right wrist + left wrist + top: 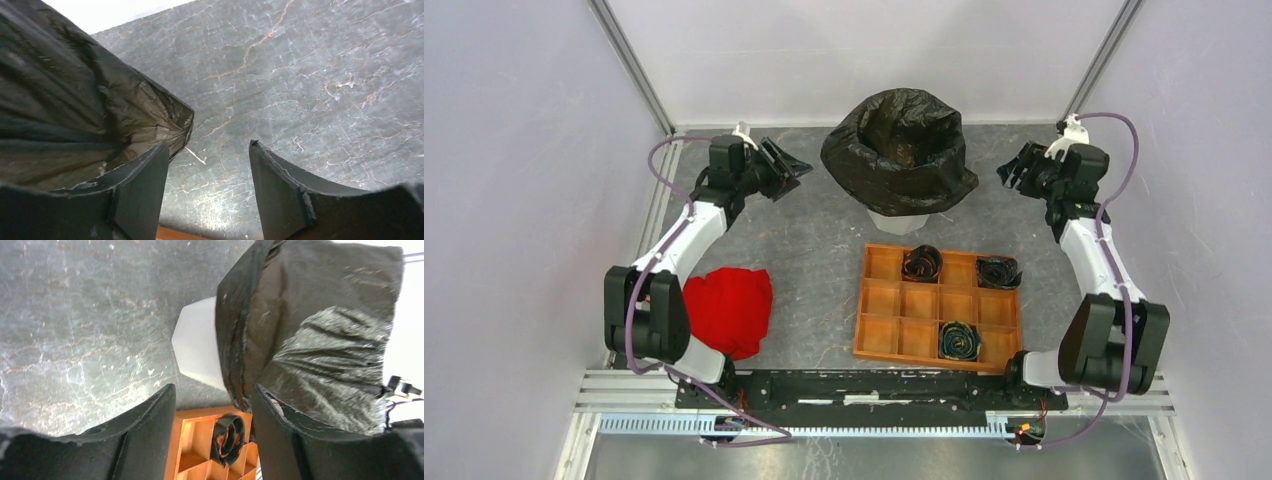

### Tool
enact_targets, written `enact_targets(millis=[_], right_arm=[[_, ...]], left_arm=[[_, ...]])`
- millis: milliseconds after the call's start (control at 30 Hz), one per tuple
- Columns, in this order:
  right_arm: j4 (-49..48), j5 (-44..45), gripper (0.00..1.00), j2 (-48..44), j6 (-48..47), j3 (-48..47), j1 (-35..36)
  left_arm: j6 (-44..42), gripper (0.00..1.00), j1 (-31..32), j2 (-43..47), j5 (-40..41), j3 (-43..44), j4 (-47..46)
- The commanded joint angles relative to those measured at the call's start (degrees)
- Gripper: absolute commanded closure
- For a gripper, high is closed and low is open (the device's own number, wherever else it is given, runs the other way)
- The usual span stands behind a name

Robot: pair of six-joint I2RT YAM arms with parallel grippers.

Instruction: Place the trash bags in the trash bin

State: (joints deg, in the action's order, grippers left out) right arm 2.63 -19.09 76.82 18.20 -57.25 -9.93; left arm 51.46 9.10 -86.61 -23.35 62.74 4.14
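Observation:
A glossy black trash bag (899,150) is spread over the white faceted trash bin (900,220) at the back middle of the table, its mouth open and its edges hanging down the bin's sides. Only the bin's base shows. My left gripper (792,167) is open and empty, just left of the bag. My right gripper (1009,170) is open and empty, just right of it. The left wrist view shows the bag (310,330) over the bin (197,345). The right wrist view shows the bag's edge (90,120).
An orange-brown compartment tray (884,335) lies in front of the bin, with three rolled black bags (921,263) (998,272) (959,340) in its cells. A red cloth (728,310) lies at the front left. Grey walls close both sides.

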Motion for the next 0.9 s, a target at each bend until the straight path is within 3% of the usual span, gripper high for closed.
enact_targets(millis=[0,200,467,767,867], right_arm=[[-8.62,-4.79,0.35,4.49,1.84,1.46,-0.22],[-20.52,-11.57,0.35,10.93,7.97,6.16,2.06],[-33.19,-12.28,0.35,15.52,18.63,7.02,6.83],[-35.43,-10.08,0.32,14.80,21.16,7.65,6.77],[-28.69,-8.11,0.32,14.23,17.67,6.23,5.18]], left_arm=[[-2.25,0.38,0.01,-2.43,1.20,6.95,0.02],[1.11,0.31,3.16,-11.93,0.29,14.54,-2.78],[4.28,0.40,10.24,-24.84,1.35,20.66,-3.91],[7.16,0.41,16.21,-32.49,1.76,29.46,-4.90],[7.35,0.41,16.65,-33.35,1.15,30.44,-4.60]])
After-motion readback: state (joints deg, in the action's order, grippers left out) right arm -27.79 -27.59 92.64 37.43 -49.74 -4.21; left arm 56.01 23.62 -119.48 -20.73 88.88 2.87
